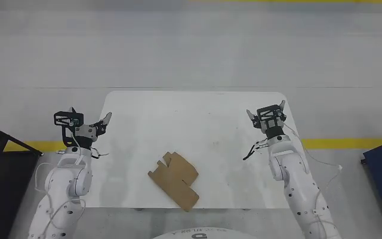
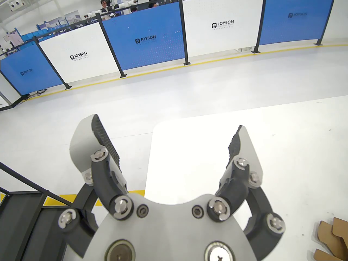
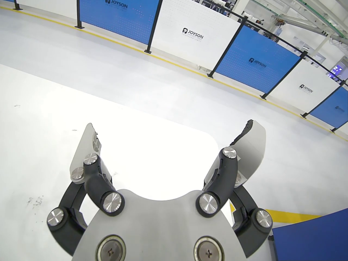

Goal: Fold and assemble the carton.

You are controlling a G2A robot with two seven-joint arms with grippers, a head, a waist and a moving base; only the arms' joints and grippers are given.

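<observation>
White table [image 1: 197, 113] with rounded corners. Flattened brown cardboard carton [image 1: 174, 179] lying unfolded near the table's front edge, between the arms and well apart from both. Left gripper [image 1: 91, 115] at the left table edge, jaws spread wide. Right gripper [image 1: 265, 109] near the right edge, likewise spread.

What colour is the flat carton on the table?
The flat cardboard carton is plain brown, clearest in the top view.

Bright, even, diffuse lighting throughout; shadows are faint and soft. The white counter [image 2: 285, 150] glares almost to blank in both wrist views. Fence panels [image 2: 146, 39] bow markedly toward the wrist views' edges.
</observation>
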